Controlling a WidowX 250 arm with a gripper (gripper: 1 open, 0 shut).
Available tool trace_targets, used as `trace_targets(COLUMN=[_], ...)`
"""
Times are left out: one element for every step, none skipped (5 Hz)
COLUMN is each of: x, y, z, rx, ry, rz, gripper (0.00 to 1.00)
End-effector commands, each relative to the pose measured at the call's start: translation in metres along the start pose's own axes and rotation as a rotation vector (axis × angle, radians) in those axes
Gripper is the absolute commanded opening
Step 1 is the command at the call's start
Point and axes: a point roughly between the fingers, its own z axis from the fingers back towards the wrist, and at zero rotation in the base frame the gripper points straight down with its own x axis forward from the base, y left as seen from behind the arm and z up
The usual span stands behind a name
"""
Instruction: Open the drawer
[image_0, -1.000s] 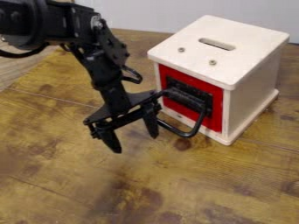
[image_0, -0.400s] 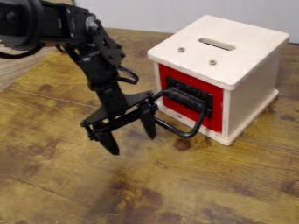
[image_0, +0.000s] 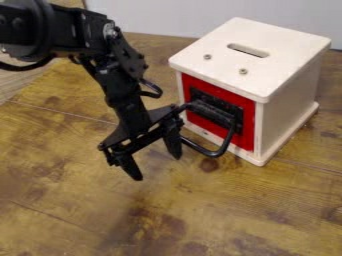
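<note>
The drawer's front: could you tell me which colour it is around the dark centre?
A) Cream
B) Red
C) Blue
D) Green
B: the drawer shows a red front framing its dark centre, set in the cream wooden box.

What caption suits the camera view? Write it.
Black gripper open beside the loop handle of a closed red-fronted drawer.
</note>
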Motion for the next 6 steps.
trace_targets(x=[-0.009, -0.019, -0.028, -0.032, -0.026, -0.019], y=[-0.020, -0.027, -0.035, -0.047, -0.048, -0.050], z=[0.011, 0.013, 0.015, 0.017, 0.020, 0.023], rx=[-0.059, -0.059, -0.059, -0.062, -0.061, -0.063], ry=[-0.025, -0.009, 0.005, 0.015, -0.003, -0.020], rz=[-0.013, -0.043, -0.074, -0.104, -0.058, -0.012], gripper=[1.00, 1.00, 1.00, 1.00, 1.00, 1.00])
